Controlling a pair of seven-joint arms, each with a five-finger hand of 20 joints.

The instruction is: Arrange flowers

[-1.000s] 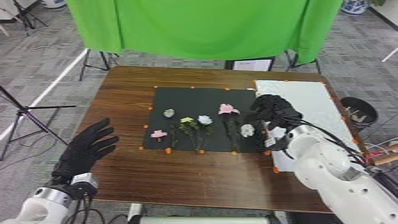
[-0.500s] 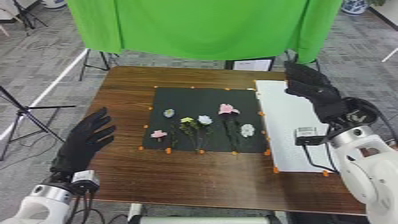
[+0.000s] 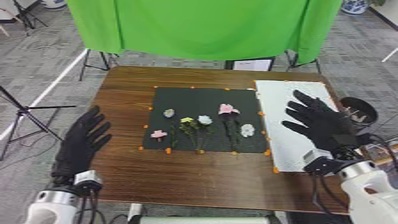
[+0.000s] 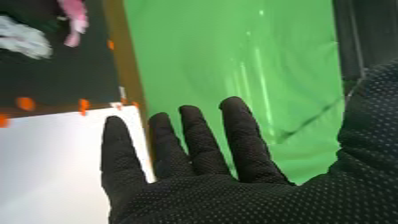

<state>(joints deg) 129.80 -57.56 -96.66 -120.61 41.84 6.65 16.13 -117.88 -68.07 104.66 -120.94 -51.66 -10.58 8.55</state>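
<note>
Flowers, six, laid on a black mat (image 3: pixel 178 95) on the brown wooden counter (image 3: pixel 204 177). At the left, one small pale bloom (image 3: pixel 169 113), set farther in; one small pink flower (image 3: pixel 158 134), nearer than it. Toward the middle, one yellow-green flower (image 3: pixel 187 120) and, just to its right, one white flower (image 3: pixel 205 120), their dark stems running toward the near edge. Right of these, one large pink flower (image 3: pixel 228 108), head to the far side, stem reaching toward the near edge. Rightmost, one ruffled white bloom (image 3: pixel 247 130), nearer than the large pink head.

White sheet (image 3: pixel 284 145), one, lying along the mat's right side. Orange markers (image 3: pixel 169 150), several, around the edges of mat and sheet.

Right hand (image 3: pixel 324 124), black glove, over the right part of the sheet: fingers straight and spread, thumb apart, holding nothing. In the right wrist view the same right hand (image 4: pixel 222 200) is wide open.

Left hand (image 3: pixel 78 142), black glove, at the counter's left edge, well apart from the flowers: fingers extended and loosely parted, nothing held.

Green cloth (image 3: pixel 195 30), one, hanging beyond the far edge.
</note>
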